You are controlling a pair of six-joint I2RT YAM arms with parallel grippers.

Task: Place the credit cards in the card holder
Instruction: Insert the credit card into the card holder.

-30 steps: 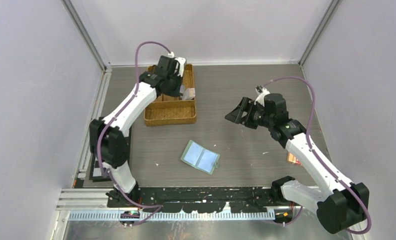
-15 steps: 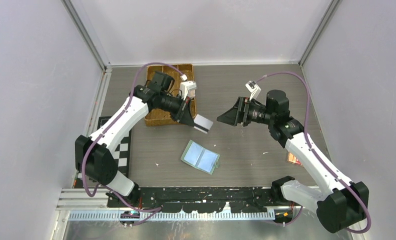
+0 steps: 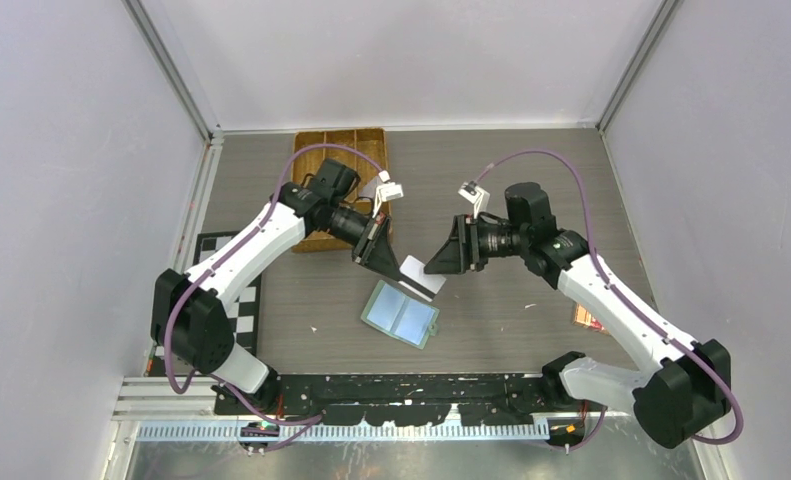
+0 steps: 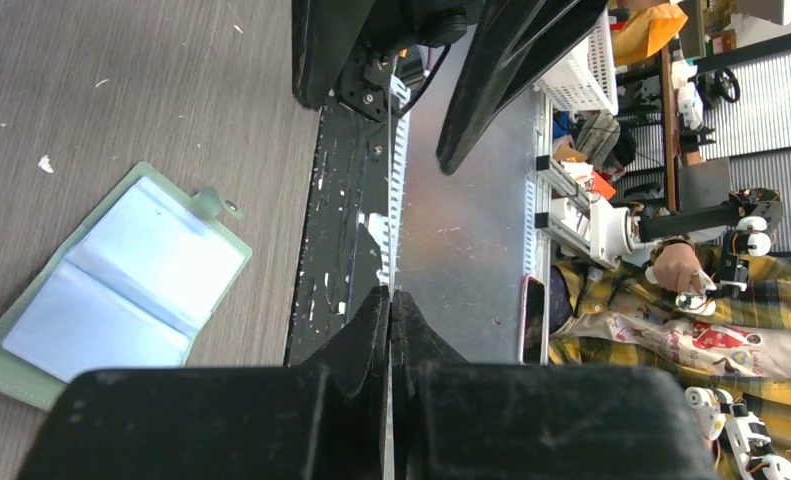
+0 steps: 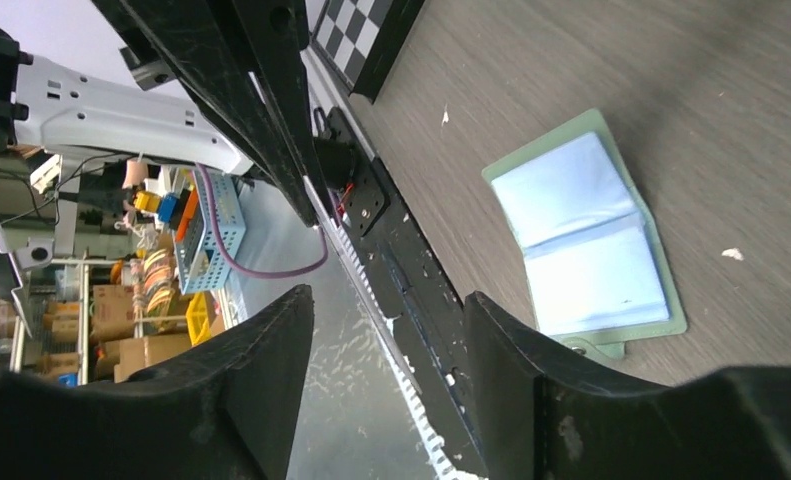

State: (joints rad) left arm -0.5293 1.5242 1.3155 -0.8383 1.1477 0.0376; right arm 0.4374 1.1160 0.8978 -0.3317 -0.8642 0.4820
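Observation:
The sage-green card holder [image 3: 401, 313] lies open and flat on the table, its clear pockets facing up. It also shows in the left wrist view [image 4: 111, 290] and the right wrist view [image 5: 583, 240]. My left gripper [image 3: 395, 266] is shut on a silvery-grey credit card [image 3: 423, 278] and holds it in the air just above the holder's far edge. In the left wrist view the card shows only as a thin edge between the shut jaws of that gripper [image 4: 390, 297]. My right gripper [image 3: 435, 265] is open, its fingers right beside the card's free end. In its own view the gripper [image 5: 389, 297] holds nothing.
The woven brown tray [image 3: 343, 136] stands at the back left, partly behind the left arm. A checkerboard sheet [image 3: 233, 296] lies at the left edge and a small orange item [image 3: 583, 318] at the right. The black base rail [image 3: 401, 385] runs along the near edge.
My left gripper carried the card from the tray down and right to above the holder. My right gripper swung left and down to meet the card.

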